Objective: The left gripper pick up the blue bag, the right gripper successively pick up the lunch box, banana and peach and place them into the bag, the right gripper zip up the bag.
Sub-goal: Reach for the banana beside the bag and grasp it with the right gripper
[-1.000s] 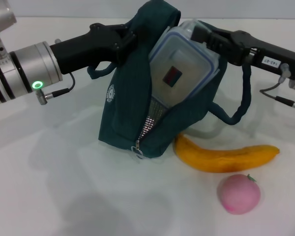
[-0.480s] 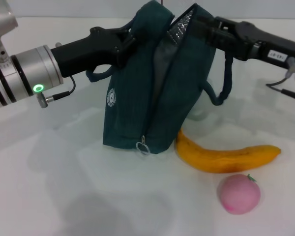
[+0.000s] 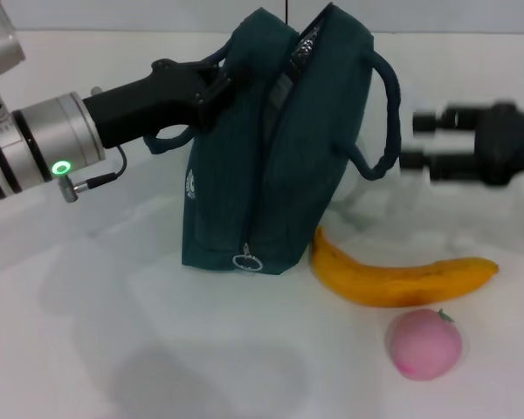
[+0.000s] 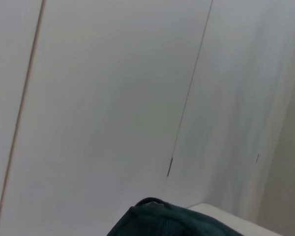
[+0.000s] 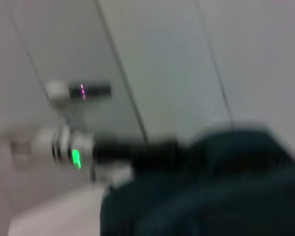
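The blue bag (image 3: 275, 166) stands upright on the white table (image 3: 113, 332), its top open with the foil lining showing. My left gripper (image 3: 220, 85) is shut on the bag's top edge at its left side. My right gripper (image 3: 419, 141) is open and empty, to the right of the bag, level with its looped handle (image 3: 386, 113) and apart from it. The lunch box is hidden from view. The banana (image 3: 402, 278) lies just right of the bag's base. The peach (image 3: 424, 344) sits in front of the banana. The bag also shows in the left wrist view (image 4: 172, 222) and the right wrist view (image 5: 216, 191).
The zipper's ring pull (image 3: 246, 260) hangs low at the bag's front. My left arm with its green light shows in the right wrist view (image 5: 76, 157). A pale wall stands behind the table.
The lunch box went down into the bag and out of sight. My right gripper let it go and pulled back to the right, out of the bag. The bag now stands straighter.
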Motion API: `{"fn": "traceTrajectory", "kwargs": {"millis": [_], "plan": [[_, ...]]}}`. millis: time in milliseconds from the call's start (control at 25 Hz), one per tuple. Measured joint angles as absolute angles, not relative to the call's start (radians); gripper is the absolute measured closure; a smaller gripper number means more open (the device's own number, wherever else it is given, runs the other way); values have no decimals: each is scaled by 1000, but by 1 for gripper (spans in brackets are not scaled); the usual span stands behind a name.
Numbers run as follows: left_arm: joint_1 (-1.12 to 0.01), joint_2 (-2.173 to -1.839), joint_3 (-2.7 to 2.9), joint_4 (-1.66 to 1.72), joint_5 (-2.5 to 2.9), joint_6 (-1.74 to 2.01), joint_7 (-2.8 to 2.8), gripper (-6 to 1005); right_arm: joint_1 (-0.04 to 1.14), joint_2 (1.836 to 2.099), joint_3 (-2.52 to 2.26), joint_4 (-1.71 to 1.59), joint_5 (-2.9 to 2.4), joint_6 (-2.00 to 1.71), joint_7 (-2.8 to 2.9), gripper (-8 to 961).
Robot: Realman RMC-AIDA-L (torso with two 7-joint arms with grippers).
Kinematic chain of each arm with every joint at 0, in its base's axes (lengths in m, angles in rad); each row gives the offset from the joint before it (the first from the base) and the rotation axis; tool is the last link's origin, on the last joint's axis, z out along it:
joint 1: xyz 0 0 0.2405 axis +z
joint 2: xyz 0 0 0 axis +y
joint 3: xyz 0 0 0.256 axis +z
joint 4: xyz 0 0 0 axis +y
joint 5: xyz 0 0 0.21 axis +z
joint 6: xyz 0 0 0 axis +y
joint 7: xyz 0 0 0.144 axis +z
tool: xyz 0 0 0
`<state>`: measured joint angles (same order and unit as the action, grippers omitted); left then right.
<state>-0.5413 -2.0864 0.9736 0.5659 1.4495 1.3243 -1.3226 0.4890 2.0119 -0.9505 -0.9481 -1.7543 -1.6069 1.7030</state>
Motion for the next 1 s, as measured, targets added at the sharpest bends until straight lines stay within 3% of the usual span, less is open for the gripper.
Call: {"fn": "traceTrajectory", "kwargs": {"millis": [200,600,1000], "plan": [[-550,-2086,971,548,1450,1310,-1303,963,536,2012,-1081,-1051,-1955,-1593,1887,260],[-597,-2086,978,533,1449,1279,-1303,963,700,2013,-1312,-1109,-2198,-1583,2106,296],[-600,-2085,972,530,1448,1261,-1302,963,741,2017,-1468,-1125,-2282,-1553,2192,332]]}}
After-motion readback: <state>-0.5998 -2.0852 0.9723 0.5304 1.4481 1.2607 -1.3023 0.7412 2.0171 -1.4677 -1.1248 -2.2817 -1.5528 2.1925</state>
